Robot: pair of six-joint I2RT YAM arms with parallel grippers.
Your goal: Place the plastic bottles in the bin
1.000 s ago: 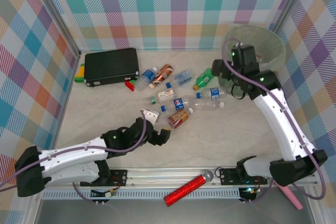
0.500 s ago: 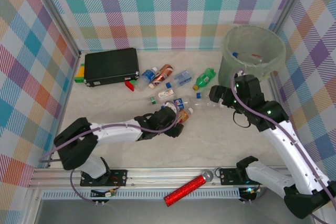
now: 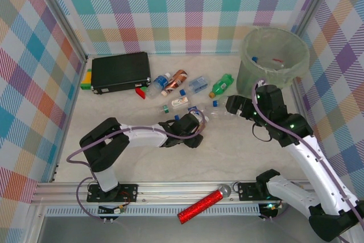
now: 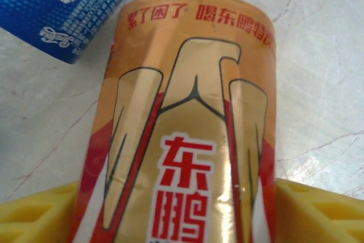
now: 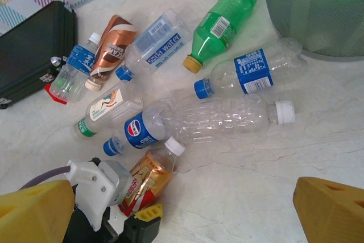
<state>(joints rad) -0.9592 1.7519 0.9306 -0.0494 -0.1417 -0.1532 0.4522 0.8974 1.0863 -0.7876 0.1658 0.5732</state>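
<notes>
From above, the bin (image 3: 250,77) stands in the far right corner of the table (image 3: 239,160). The plastic bottles (image 3: 187,92) lie scattered mid-table, between a black case (image 3: 119,72) at far left and the bin. The left pincer (image 3: 193,131) is low at the near edge of the cluster. The right pincer (image 3: 234,105) hangs just near of the bin, at the cluster's right end. A red glittery tube (image 3: 199,206) lies on the near rail.

At the left wrist, an orange-labelled bottle (image 4: 187,129) lies lengthwise in the left pincer (image 4: 182,223). A yellow finger (image 4: 34,214) meets each flank, but I cannot tell whether they press on it. A blue-labelled bottle (image 4: 74,4) lies just beyond on the left.

At the right wrist, the right pincer (image 5: 182,211) stands wide open with nothing between its fingers (image 5: 333,203). Below it lie a large clear bottle (image 5: 227,119) with a white cap and a blue-capped bottle (image 5: 250,72). A green bottle (image 5: 219,24) lies nearest the bin (image 5: 318,9). The orange-labelled bottle (image 5: 149,177) lies at near left, beside the left pincer (image 5: 139,220).
</notes>
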